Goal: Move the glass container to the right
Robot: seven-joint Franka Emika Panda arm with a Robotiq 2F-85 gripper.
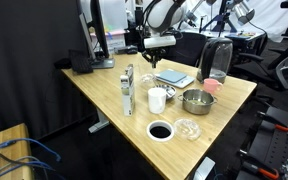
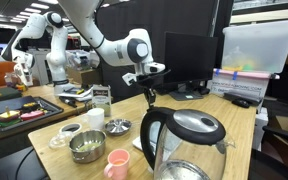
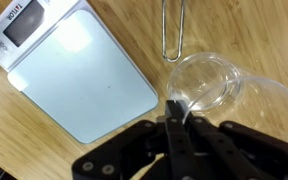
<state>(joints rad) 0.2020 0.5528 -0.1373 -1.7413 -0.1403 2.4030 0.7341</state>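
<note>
The glass container (image 3: 212, 84) is a clear round cup, seen from above in the wrist view over the wooden table. My gripper (image 3: 174, 112) has its fingers pressed together on the near rim of the glass. In both exterior views the gripper (image 1: 150, 60) (image 2: 150, 97) hangs above the table, over the far part near the scale. The glass itself can be made out in the first exterior view.
A grey kitchen scale (image 3: 69, 68) (image 1: 172, 77) lies beside the glass, with a metal wire loop (image 3: 174, 30) above it. On the table (image 1: 104, 95) stand a white mug (image 1: 157, 99), metal bowl (image 1: 196, 100), pink cup (image 1: 210, 86), kettle (image 1: 216, 60), carton (image 1: 128, 90), black disc (image 1: 160, 130) and small glass dish (image 1: 188, 128).
</note>
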